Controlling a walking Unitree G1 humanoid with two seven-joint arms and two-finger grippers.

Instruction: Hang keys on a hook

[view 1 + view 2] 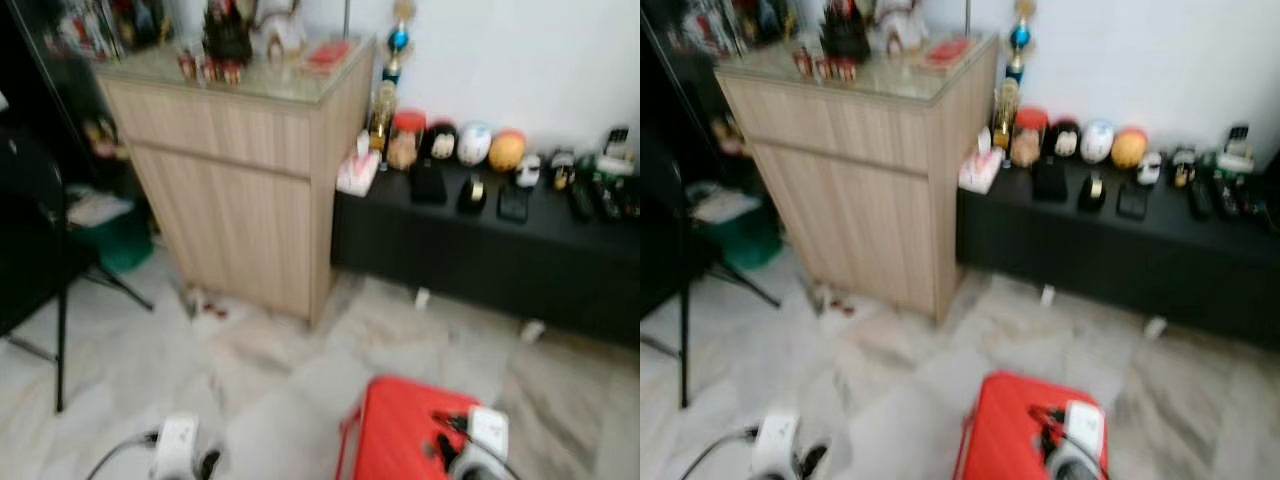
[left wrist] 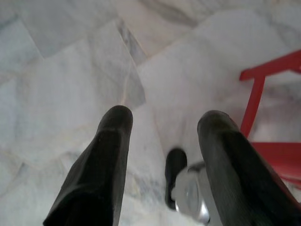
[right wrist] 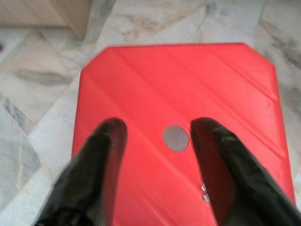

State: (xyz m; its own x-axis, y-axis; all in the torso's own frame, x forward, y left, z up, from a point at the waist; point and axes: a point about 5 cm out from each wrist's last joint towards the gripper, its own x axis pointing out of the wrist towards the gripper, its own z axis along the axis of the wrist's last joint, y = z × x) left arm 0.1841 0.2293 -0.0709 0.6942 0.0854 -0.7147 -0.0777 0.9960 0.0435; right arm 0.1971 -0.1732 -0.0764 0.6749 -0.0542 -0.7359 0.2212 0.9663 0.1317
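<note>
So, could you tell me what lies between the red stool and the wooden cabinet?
In the left eye view, bare marble floor separates the red stool from the wooden cabinet.

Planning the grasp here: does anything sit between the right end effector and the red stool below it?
Nothing visible does. The right end effector hangs open over the red stool seat, its centre hole seen between the fingers. A small silvery bit lies by one finger, too small to identify.
</note>
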